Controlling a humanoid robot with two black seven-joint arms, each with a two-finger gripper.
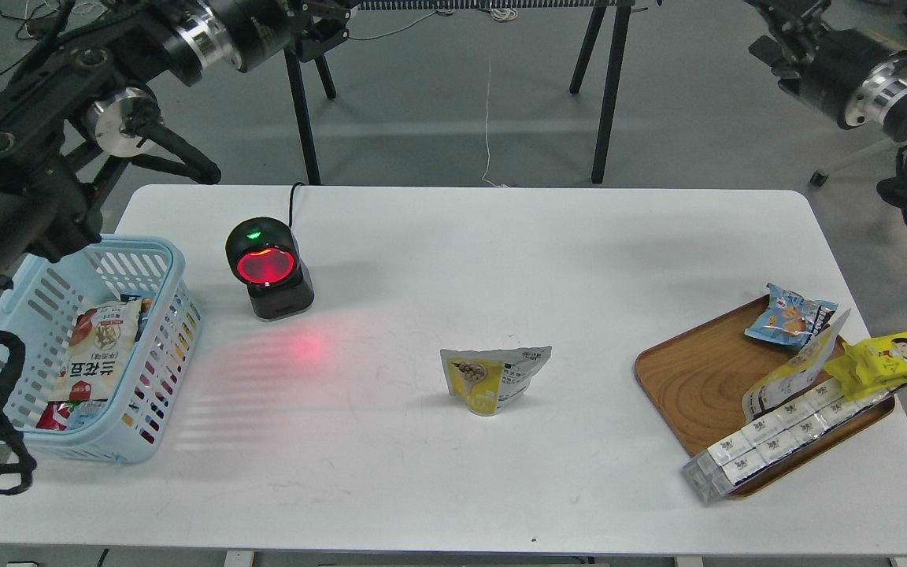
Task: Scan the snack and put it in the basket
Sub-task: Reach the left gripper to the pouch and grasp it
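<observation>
Yellow-fronted snack (493,378) stands untouched mid-tabletop (453,488) between scanner (267,268) and tray (697,378), so pickup comes first, then scanning and the basket (170,260); neither claw's opening is visible.

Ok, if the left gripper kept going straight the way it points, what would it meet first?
Probably nothing on the white rectangular table: the left gripper, cut off at the top edge, points rightward beyond the table's far side. The black stand legs may lie in line, but depth is unclear.
</observation>
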